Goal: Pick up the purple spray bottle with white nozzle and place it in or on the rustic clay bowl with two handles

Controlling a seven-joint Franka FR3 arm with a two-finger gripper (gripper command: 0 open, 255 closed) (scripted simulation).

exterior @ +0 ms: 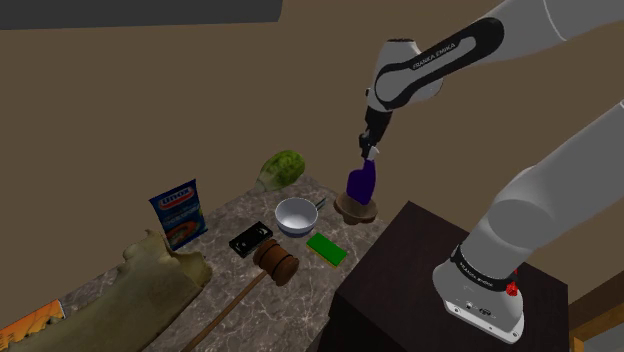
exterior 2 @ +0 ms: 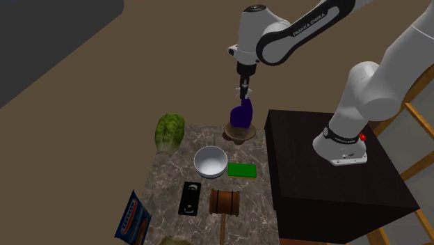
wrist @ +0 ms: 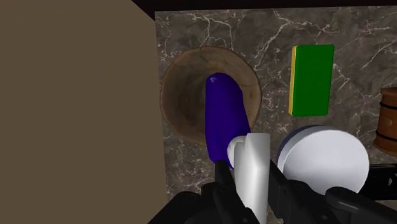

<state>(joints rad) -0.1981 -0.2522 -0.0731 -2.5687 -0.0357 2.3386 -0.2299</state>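
As jaws clasp its nozzle, purple bottle upright, base over bowl

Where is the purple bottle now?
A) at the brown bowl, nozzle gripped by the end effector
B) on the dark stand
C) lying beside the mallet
A: the purple bottle reaches down into the brown bowl, and the end effector clasps its white nozzle.

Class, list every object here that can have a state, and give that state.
purple spray bottle, upright, base inside the brown bowl.
end effector, shut on the bottle's white nozzle.
brown bowl, upright, bottle's base within it.
white bowl, upright, empty.
mallet, lying flat.
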